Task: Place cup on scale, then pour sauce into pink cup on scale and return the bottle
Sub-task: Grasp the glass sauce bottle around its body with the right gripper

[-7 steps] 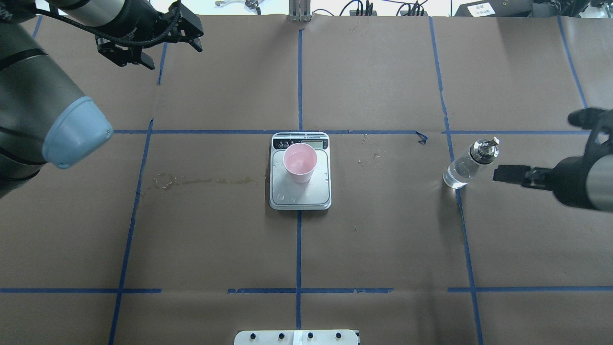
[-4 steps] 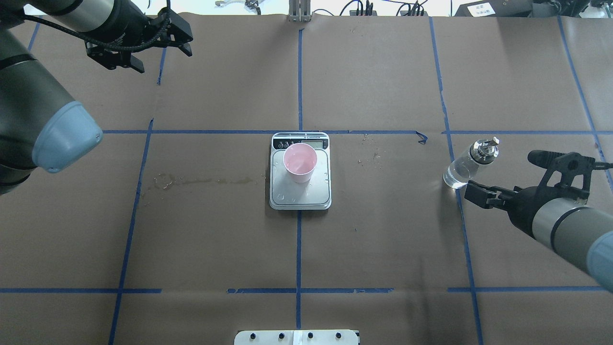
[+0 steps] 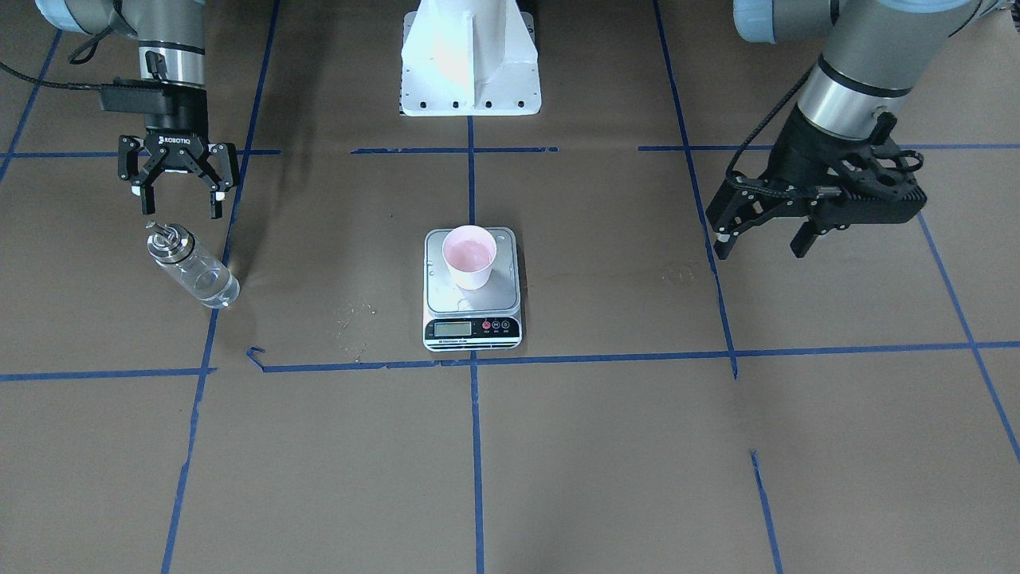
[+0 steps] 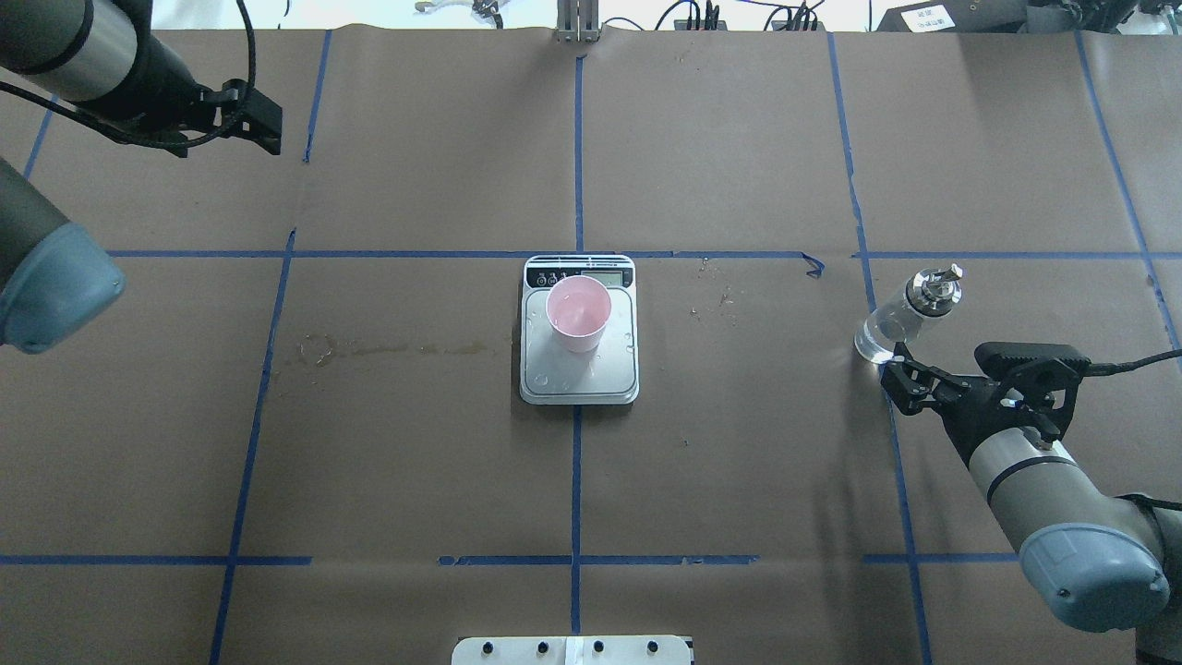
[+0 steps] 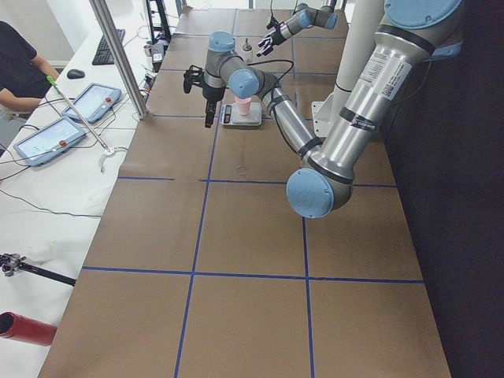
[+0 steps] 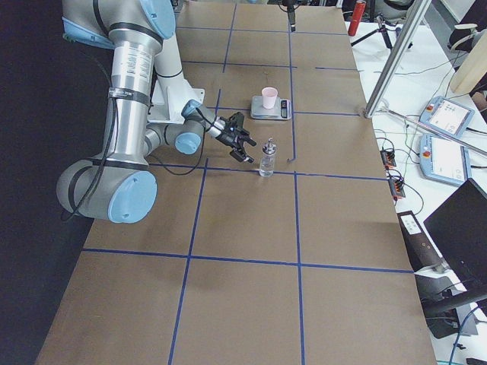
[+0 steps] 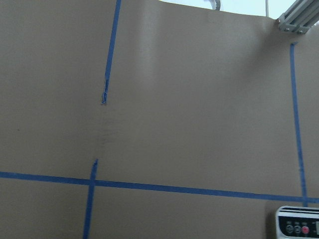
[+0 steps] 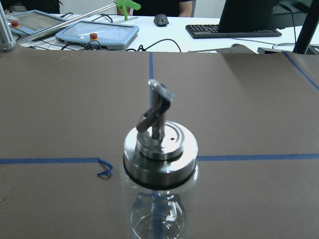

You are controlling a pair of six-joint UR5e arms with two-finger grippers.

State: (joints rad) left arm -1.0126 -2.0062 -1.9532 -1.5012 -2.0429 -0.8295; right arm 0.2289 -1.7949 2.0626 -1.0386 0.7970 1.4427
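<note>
Looking across from your side, you see the cup point(image 3: 470, 257) upright on the scale point(image 3: 472, 319), on the grey platform behind the display strip. A few wet spots lie on the platform around it. A faint stain point(image 4: 388, 349) marks the brown paper on the robot's left of the scale.

The bottle point(image 3: 191, 267) stands upright on the surface point(image 3: 606, 446) far out on the robot's right, its base at a blue tape line point(image 3: 185, 446). Clear sauce point(image 3: 211, 287) shows through the glass. Its silver spout cap point(image 8: 159, 149) fills the middle of the right wrist view.

The right jaws are spread apart and hold nothing. They sit near the bottle on the robot's side of it, pointed at it. The right side view shows a gap between the fingertips and the glass.

The left jaws are also apart and empty, hanging above the surface far out on the robot's left, well apart from the scale. The left wrist view gives you mostly taped brown paper and a corner of the scale's button strip.
</note>
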